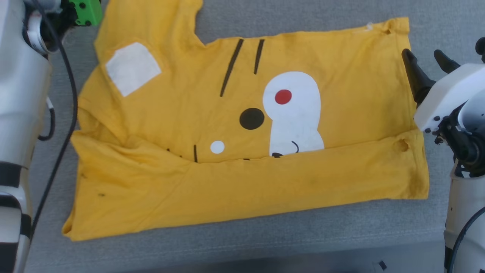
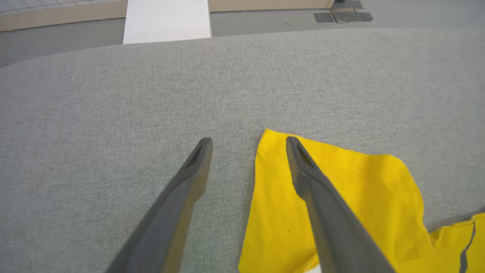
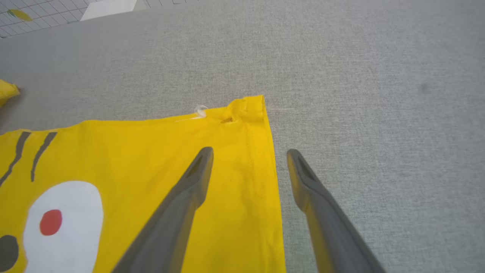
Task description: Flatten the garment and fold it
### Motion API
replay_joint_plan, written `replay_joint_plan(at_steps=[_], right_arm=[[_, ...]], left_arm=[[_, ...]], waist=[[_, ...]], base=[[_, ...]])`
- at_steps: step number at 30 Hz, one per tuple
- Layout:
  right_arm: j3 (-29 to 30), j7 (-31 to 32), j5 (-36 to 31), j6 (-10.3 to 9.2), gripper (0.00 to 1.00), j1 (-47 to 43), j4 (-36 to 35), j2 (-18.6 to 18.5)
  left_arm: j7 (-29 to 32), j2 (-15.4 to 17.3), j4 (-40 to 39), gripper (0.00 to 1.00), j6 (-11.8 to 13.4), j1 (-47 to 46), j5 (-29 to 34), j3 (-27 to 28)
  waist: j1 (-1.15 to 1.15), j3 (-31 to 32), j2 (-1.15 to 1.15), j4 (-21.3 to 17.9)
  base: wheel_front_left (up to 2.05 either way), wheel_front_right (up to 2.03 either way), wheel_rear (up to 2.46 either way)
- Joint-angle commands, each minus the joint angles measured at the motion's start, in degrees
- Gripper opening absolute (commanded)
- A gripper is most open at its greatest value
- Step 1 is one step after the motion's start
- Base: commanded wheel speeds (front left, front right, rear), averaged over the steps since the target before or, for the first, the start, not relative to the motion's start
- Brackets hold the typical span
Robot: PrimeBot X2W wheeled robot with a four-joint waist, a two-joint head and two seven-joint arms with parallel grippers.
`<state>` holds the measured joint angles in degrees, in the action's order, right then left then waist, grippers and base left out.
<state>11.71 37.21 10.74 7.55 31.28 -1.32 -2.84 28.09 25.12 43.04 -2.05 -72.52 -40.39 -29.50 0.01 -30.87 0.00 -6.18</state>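
Grey woven tabletop (image 1: 303,231) bearing one mustard-yellow garment (image 1: 235,185), spread flat, near edge folded over the print. Only in the wrist views does the hem edge line up between the right gripper (image 3: 249,151) fingers; likewise the sleeve corner between the left gripper (image 2: 248,139) fingers.

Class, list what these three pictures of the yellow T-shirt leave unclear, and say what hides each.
1. Head view: the garment's lower print, covered by its folded-up near band.
2. Head view: its far sleeve, cut by the top edge.
3. Left wrist view: whether the open left tool touches the cloth; height unreadable.
4. Right wrist view: likewise the open right tool.
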Motion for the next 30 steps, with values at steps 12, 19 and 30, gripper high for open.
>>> replay_joint_plan(at_steps=[12,19,30], right_arm=[[0.2,-1.4,0.8,-0.06,1.0,-3.0,-1.8,0.0],[1.0,-0.8,-0.2,-0.06,1.0,-1.6,-2.6,0.0],[0.6,8.4,-7.4,-0.06,1.0,7.5,-3.2,0.0]], left_arm=[[21.8,2.1,0.9,0.96,1.8,-0.5,-1.0,-4.7],[15.9,2.3,-4.6,0.0,1.9,2.3,-4.3,-1.0],[8.4,2.1,-11.5,0.0,-0.3,2.8,-9.7,4.9]], waist=[[-0.01,-6.5,0.0,-4.6],[-0.01,-6.0,0.0,-3.2],[-0.01,-3.9,0.0,1.5]], base=[[0.0,0.0,0.0],[0.0,0.0,0.0],[0.0,0.0,0.0]])
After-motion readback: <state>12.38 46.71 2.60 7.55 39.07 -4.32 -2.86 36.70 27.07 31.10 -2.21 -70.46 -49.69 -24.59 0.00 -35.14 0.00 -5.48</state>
